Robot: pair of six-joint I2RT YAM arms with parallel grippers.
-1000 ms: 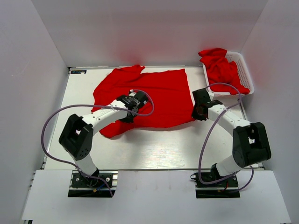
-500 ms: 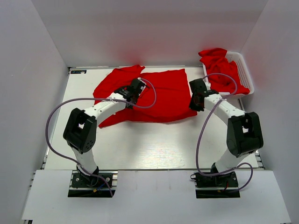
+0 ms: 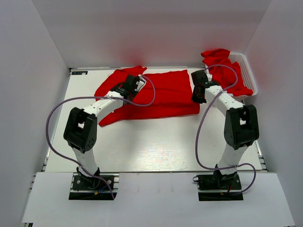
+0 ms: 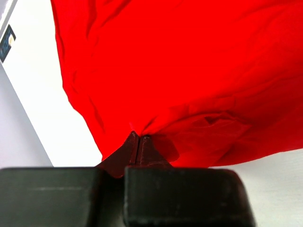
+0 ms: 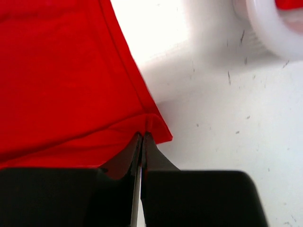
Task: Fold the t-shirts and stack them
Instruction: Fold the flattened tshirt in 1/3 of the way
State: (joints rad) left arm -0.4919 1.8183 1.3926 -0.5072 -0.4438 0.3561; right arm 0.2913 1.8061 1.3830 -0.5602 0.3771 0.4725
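Note:
A plain red t-shirt [image 3: 161,94] lies spread across the far half of the white table [image 3: 151,142], its near edge lifted and folded back. My left gripper [image 3: 134,85] is shut on the shirt's cloth near its left side; the left wrist view shows the pinch [image 4: 137,139] with the t-shirt [image 4: 189,71] bunched at the tips. My right gripper [image 3: 198,91] is shut on the shirt's right edge; the right wrist view shows the pinch [image 5: 142,135] at a corner of the t-shirt [image 5: 61,80]. More red t-shirts [image 3: 225,71] are heaped in the basket.
A white plastic lattice basket [image 3: 249,75] stands at the far right corner; its rim [image 5: 265,28] shows in the right wrist view. White walls enclose the table on three sides. Purple cables loop from both arms.
Both grippers have moved away from me toward the far edge, carrying the shirt's near edge with them; the shirt's visible area has shrunk front to back.

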